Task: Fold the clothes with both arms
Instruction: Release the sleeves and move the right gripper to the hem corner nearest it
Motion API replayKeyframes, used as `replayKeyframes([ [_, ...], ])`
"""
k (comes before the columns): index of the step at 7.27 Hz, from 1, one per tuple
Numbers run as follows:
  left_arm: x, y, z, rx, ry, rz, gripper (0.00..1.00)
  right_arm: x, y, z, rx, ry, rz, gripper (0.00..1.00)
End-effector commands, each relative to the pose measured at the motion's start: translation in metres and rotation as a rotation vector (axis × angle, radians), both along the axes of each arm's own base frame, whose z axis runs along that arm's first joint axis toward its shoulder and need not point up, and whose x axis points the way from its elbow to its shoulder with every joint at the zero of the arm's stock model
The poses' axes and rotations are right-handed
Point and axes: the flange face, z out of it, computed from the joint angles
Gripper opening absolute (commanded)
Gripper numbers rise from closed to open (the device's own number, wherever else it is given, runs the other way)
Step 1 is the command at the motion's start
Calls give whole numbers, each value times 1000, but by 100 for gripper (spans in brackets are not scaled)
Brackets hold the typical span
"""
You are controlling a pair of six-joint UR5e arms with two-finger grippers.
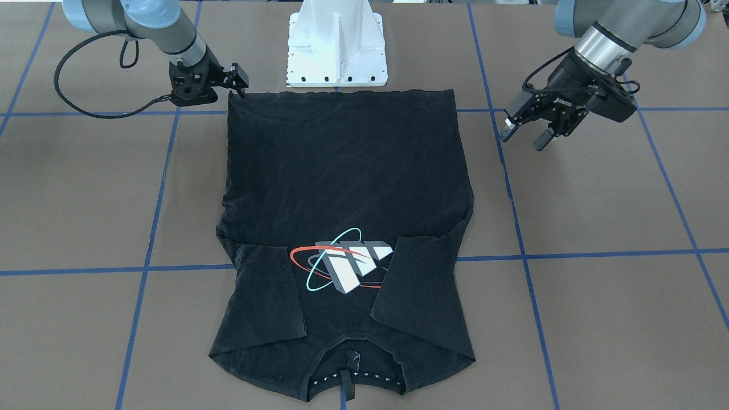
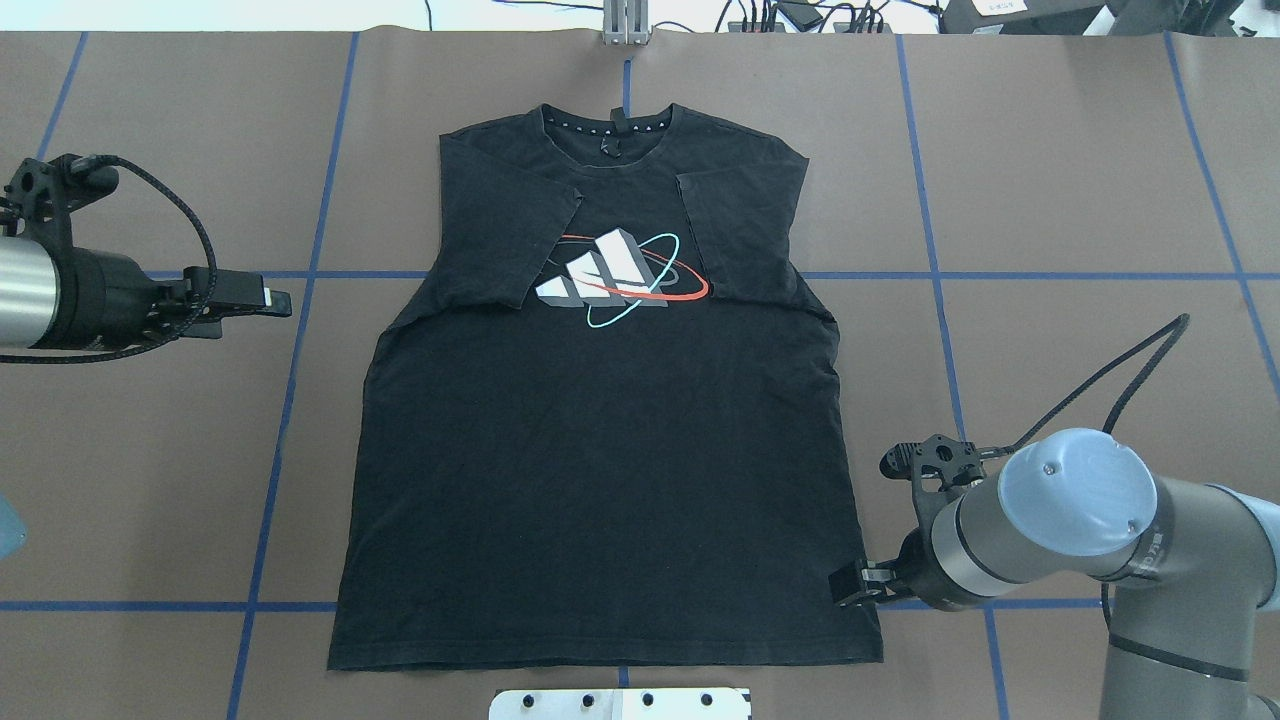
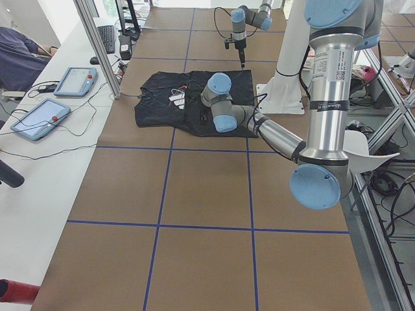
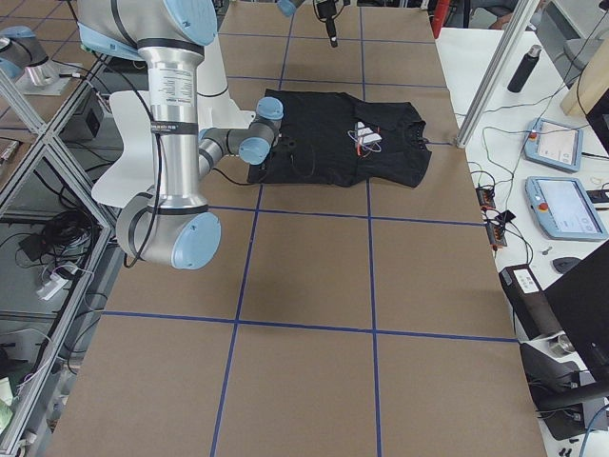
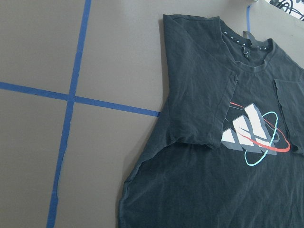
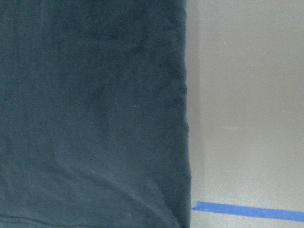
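Note:
The black T-shirt (image 2: 600, 450) lies flat, print side up, collar away from the robot's base and both short sleeves folded in beside the print (image 2: 615, 275). It also shows in the front view (image 1: 342, 171) and the left wrist view (image 5: 199, 118). My left gripper (image 1: 523, 140) is open and empty, above bare table beside the shirt's side edge, apart from it (image 2: 275, 300). My right gripper (image 1: 242, 85) is low at the hem corner on the other side (image 2: 848, 588). I cannot tell how its jaws stand. The right wrist view shows only the shirt's edge (image 6: 90, 114), close and flat.
The white bolted pedestal (image 1: 336, 51) stands just behind the hem. Blue tape lines (image 2: 290, 400) cross the brown table. Tablets (image 4: 563, 205) and cables lie on a side bench beyond the collar end. A seated person (image 3: 19, 58) is at that bench.

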Motion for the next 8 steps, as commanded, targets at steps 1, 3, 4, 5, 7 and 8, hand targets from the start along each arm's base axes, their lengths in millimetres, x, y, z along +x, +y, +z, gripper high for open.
replayKeyframes([
  [1,0,0,-2,2,3,1,100,-14,14,8,10,19,-24,94],
  [3,0,0,-2,3,3,0,100,-21,23,8,13,24,-33,78],
  [4,0,0,-2,3,3,0,100,-23,28,8,14,25,-45,75],
  [5,0,0,-2,4,3,2,100,-27,36,9,11,27,-63,75],
  [7,0,0,-2,3,2,2,100,-31,38,13,5,35,-73,67],
  [8,0,0,-2,5,3,0,100,-34,38,20,2,48,-75,67],
])
